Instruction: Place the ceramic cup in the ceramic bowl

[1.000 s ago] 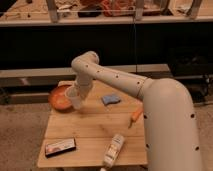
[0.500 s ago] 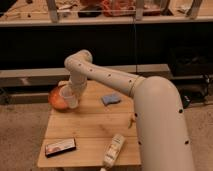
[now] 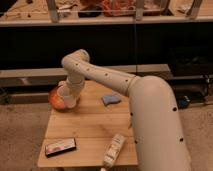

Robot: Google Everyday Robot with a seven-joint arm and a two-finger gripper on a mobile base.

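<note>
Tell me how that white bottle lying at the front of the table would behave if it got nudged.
The white bottle lies on its side at the wooden table edge, so it would likely roll off. It looks plastic, probably light. The gripper is far off, over the ceramic bowl.

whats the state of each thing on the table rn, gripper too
gripper: over the table's far left corner, at the ceramic cup.
ceramic cup: upright, over the bowl.
ceramic bowl: upright, far left corner, partly hidden by the cup.
white bottle: lying on its side, front edge.
blue cloth: crumpled.
</note>
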